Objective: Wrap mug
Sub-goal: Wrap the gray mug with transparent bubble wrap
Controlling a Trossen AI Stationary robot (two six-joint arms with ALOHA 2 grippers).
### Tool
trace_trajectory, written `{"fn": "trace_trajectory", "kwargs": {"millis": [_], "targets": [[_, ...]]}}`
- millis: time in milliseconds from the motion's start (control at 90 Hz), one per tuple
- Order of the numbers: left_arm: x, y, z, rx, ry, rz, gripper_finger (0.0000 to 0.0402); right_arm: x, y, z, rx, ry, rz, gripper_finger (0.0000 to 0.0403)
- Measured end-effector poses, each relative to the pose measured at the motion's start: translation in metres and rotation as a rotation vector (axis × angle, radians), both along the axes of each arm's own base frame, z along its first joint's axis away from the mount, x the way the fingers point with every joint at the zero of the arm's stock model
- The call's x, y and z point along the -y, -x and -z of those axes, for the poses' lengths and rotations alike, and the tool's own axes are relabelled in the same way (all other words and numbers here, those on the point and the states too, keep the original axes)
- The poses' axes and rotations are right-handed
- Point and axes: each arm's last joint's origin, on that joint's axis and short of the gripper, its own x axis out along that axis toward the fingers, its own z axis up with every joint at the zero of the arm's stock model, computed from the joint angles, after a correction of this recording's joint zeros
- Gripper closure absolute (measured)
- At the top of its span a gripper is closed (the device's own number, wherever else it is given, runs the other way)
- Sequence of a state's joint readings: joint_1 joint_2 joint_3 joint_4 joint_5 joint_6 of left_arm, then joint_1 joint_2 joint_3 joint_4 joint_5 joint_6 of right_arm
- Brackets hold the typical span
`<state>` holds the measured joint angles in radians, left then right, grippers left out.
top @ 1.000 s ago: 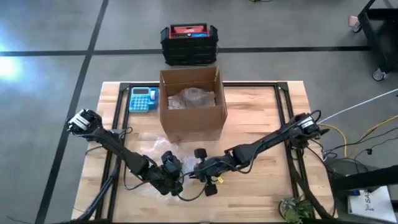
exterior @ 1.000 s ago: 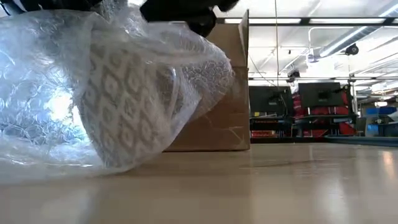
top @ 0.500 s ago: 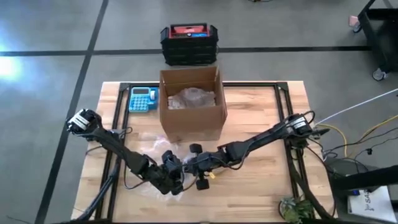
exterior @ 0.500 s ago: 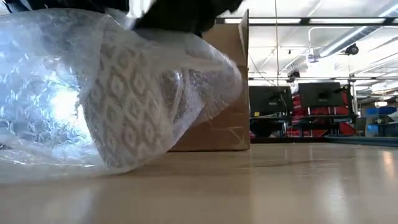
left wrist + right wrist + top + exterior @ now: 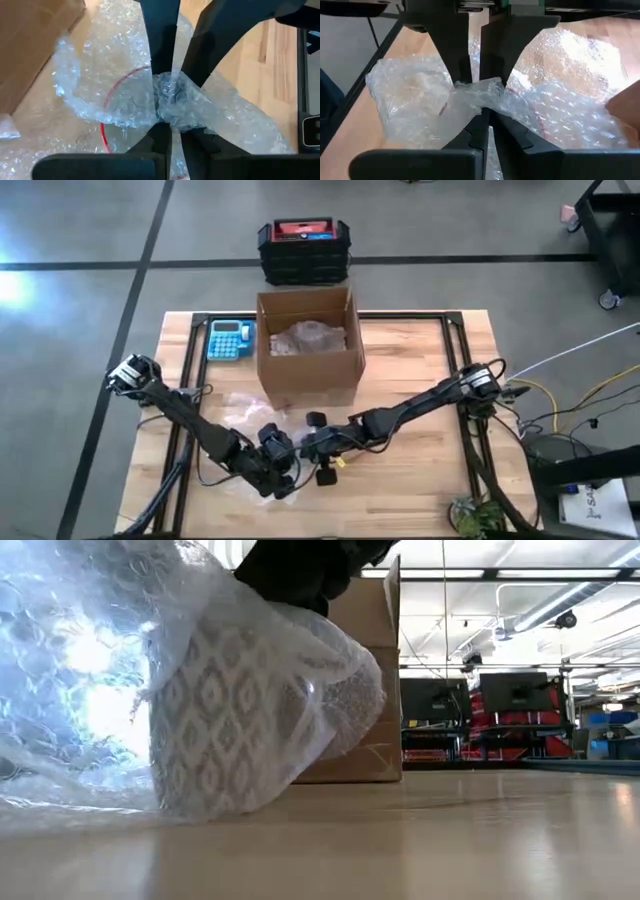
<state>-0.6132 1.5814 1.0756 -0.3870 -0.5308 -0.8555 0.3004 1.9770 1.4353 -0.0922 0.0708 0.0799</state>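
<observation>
A mug (image 5: 215, 730) with a grey-and-white diamond pattern stands on the table near its front, inside clear bubble wrap (image 5: 70, 690). Its red rim (image 5: 106, 100) shows through the wrap in the left wrist view. My left gripper (image 5: 284, 473) and my right gripper (image 5: 306, 452) meet tip to tip above the mug. Both are shut on one gathered bunch of wrap. The loose rest of the sheet (image 5: 240, 405) lies spread on the table around the mug. My left gripper pinches the gathered bunch of bubble wrap (image 5: 167, 107) between its two fingers, several crumpled layers, coming from the table's left. The bunch stands above the mug and the wrap fans down from it. My right gripper pinches the same bunch (image 5: 481, 97) between its two fingers from the opposite side, coming from the table's right. Its fingertips stand right against the left gripper's fingertips (image 5: 455, 60). The wrap spreads out to both sides below the hold.
An open cardboard box (image 5: 310, 345) with wrapped items inside stands just behind the mug. A blue calculator (image 5: 230, 338) lies left of the box. A black-and-red case (image 5: 303, 248) sits on the floor beyond the table. Bare table lies to the right.
My right gripper has gone toward the table's left, up to the left gripper, drawing the wrap over the mug. The mug, which leaned over a second ago, now stands nearly upright, and the wrap beside it has risen higher.
</observation>
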Motion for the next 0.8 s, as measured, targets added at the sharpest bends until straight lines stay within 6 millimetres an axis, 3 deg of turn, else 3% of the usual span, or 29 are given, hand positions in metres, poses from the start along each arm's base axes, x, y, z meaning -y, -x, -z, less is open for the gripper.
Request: {"fn": "trace_trajectory", "kwargs": {"millis": [367, 500, 667, 800], "targets": [[0.005, -0.01, 0.031, -0.066, 0.0, 0.0, 0.0381, -0.003, 0.002, 0.009, -0.041, -0.016, 0.014, 0.039], [0.003, -0.005, 0.02, -0.084, 0.053, 0.038, 0.0381, -0.003, 0.002, 0.009, -0.051, -0.018, 0.017, 0.039], [0.002, 0.002, -0.009, -0.019, 0.094, 0.08, 0.0381, -0.002, 0.003, 0.009, -0.056, -0.015, 0.017, 0.0389], [0.001, 0.009, -0.018, -0.007, 0.094, 0.095, 0.0381, -0.002, 0.003, 0.009, -0.055, -0.011, 0.015, 0.0389]]}}
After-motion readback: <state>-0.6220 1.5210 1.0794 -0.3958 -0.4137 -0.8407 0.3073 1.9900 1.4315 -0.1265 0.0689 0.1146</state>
